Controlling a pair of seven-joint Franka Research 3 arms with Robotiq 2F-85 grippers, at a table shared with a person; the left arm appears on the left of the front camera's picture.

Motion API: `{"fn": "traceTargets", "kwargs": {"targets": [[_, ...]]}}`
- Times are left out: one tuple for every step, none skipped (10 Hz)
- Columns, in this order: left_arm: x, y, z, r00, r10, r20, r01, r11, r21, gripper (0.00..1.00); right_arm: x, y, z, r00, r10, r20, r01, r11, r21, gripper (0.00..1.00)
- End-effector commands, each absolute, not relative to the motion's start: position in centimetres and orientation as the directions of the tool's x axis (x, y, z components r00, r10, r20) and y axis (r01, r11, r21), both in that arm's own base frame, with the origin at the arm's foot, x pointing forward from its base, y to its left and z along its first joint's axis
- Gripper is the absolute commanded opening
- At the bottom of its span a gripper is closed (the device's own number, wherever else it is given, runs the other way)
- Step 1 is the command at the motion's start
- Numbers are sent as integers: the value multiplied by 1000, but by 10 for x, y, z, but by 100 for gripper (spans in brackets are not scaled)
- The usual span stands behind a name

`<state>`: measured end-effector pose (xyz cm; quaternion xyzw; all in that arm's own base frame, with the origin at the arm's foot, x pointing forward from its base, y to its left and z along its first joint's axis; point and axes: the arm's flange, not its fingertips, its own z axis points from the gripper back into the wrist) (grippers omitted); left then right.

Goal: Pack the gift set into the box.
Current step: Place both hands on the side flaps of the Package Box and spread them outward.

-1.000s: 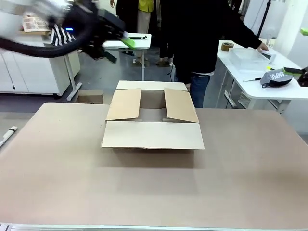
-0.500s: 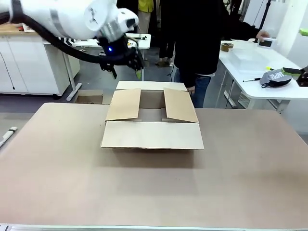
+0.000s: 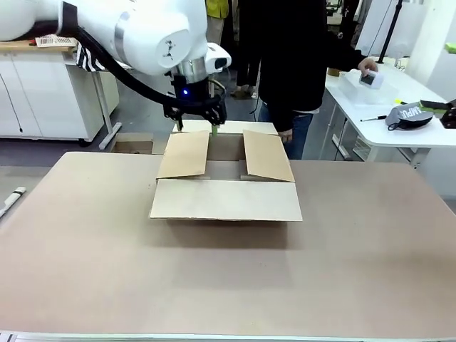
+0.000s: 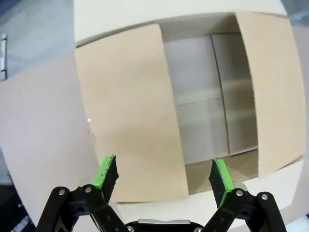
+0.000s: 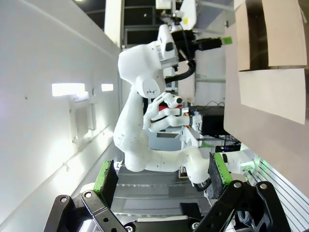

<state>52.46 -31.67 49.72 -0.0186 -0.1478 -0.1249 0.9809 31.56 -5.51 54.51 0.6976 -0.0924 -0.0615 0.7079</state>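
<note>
The brown cardboard box (image 3: 224, 199) stands mid-table with its four flaps spread partly open. My left gripper (image 3: 196, 128) points down over the box's far edge, beside the left side flap, open and holding nothing. In the left wrist view the open gripper (image 4: 163, 175) hangs above the box (image 4: 130, 121), whose bare bottom shows between the flaps. The grey cap with white lettering lies on the white side table (image 3: 385, 135) at the far right. My right gripper (image 5: 161, 175) is open and empty, far from the box (image 5: 270, 92).
A person in black stands behind the box, one hand (image 3: 367, 70) holding a small object over the side table. A clear tray (image 3: 360, 85) and a tape roll (image 3: 336, 68) lie there. A white strip (image 3: 11, 199) sits at the table's left edge.
My left arm has swung from the upper left rightward and down, ending above the box's far edge. The person's hand has moved left along the side table, lifting a small object.
</note>
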Motion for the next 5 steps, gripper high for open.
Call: {"fn": "traceTargets", "kwargs": {"targets": [[524,-325,483,923,-266,276,273,962,13,100,317,-56,546,976,-210,62,-61,13,998,100],[513,-351,476,943,-181,278,161,982,95,100,317,-56,546,976,-210,62,-61,13,998,100],[515,-371,475,953,-119,279,88,989,122,100,317,-56,546,976,-210,62,-61,13,998,100],[520,-384,474,957,-124,260,102,990,99,100,317,-56,546,976,-210,62,-61,13,998,100],[525,-385,471,962,-95,256,66,991,120,100,317,-56,546,976,-210,62,-61,13,998,100]]}}
